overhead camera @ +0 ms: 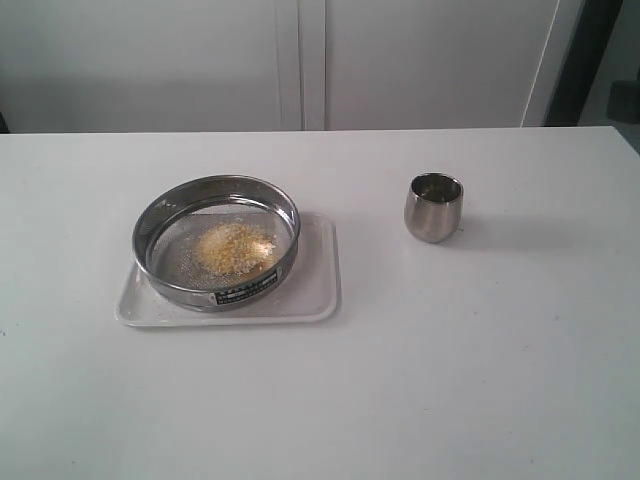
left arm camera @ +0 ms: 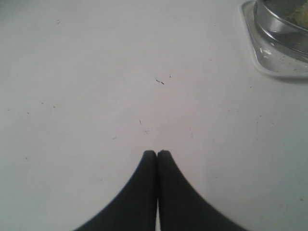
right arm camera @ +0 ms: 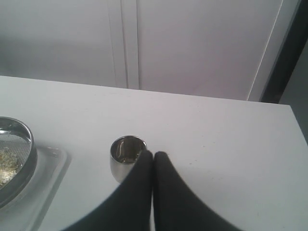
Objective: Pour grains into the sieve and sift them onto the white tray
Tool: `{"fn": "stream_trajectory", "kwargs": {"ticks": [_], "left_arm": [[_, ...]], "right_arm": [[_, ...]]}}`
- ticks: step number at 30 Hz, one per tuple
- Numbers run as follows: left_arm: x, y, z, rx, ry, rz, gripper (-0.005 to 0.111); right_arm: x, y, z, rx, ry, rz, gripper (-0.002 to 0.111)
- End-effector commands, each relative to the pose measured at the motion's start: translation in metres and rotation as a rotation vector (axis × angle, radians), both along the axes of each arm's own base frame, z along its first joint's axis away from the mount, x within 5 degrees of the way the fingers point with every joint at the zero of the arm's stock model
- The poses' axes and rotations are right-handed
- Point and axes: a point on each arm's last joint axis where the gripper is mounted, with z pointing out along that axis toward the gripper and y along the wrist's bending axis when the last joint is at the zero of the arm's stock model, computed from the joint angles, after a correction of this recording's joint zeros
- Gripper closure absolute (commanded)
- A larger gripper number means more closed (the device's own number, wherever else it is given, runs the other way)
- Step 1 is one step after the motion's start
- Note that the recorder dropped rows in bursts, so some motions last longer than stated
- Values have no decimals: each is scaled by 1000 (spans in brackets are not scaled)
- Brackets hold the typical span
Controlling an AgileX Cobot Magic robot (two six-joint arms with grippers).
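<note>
I noted the sieve resting on the white tray and covering most of it. The grains lay heaped on the mesh, over the tray's middle. A steel cup stood upright on the table, well apart from the tray's right side. My left gripper was pinched together and empty, off a tray corner. My right gripper was likewise closed on nothing, nearer the cup than the tray.

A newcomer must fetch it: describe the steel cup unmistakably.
On the white table, look right of the white tray. The steel cup stands there alone, upright. Unlike the wide, shallow sieve on the tray, it is small, rounded and solid-walled.
</note>
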Motion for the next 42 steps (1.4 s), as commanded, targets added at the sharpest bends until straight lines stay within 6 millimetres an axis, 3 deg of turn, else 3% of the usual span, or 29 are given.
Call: {"fn": "stream_trajectory", "kwargs": {"ticks": [1,16,22,33,42], "left_arm": [[0,0,-4,-14,15,3,107],[0,0,-3,-13,7,4,107],[3,1,4,-14,-83,13,107],[9,5,34,26,-414,48,107],[9,5,36,28,-435,50,107]], "right_arm": [[-1,-1,0,-10,-6,-1,108],[-1,-1,0,-10,-4,-1,108],[-1,-1,0,-10,-4,-1,108],[-1,-1,0,-10,-4,-1,108],[-1,-1,0,-10,-4,-1,108]]}}
